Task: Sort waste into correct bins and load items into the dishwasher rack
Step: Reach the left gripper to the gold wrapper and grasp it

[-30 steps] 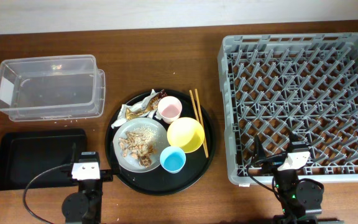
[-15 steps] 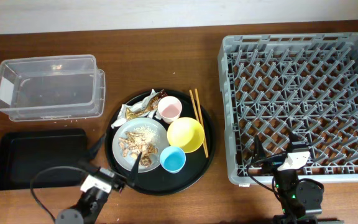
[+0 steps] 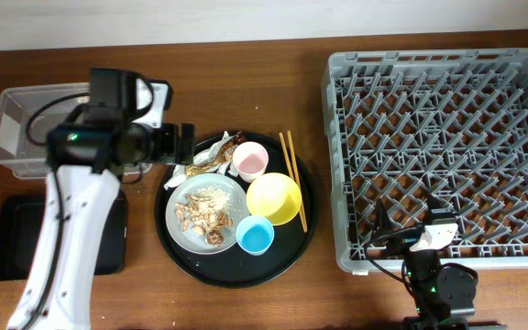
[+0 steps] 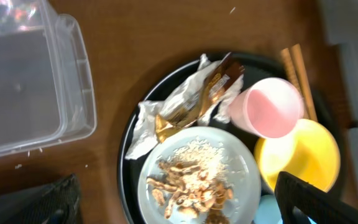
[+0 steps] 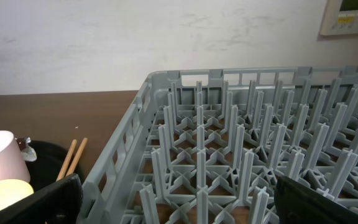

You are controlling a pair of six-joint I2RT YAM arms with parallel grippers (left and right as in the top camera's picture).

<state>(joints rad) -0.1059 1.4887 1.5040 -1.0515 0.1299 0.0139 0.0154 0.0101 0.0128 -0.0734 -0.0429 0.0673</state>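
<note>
My left gripper (image 3: 184, 144) is open and empty. It hovers over the left back edge of the round tray, by the crumpled white napkin (image 3: 191, 167) and brown wrapper (image 3: 220, 153). In the left wrist view its fingers (image 4: 179, 208) straddle the grey-white plate (image 4: 244, 158) of food scraps (image 4: 188, 186). The pink cup (image 3: 250, 160), yellow bowl (image 3: 274, 198), blue cup (image 3: 255, 236) and chopsticks (image 3: 291, 174) sit on the tray. My right gripper (image 3: 409, 225) is open and empty at the front edge of the grey rack (image 3: 443, 137).
The round black tray (image 3: 306, 229) holds all the dishes. The clear tub (image 3: 21, 137) is at the back left, partly hidden by my left arm. The flat black tray (image 3: 12, 243) lies in front of the tub. The right wrist view shows rack pegs (image 5: 229, 143).
My left arm has risen from the table's front edge and swung back over the tub, with its gripper now at the round tray's left back. The right arm has not moved.
</note>
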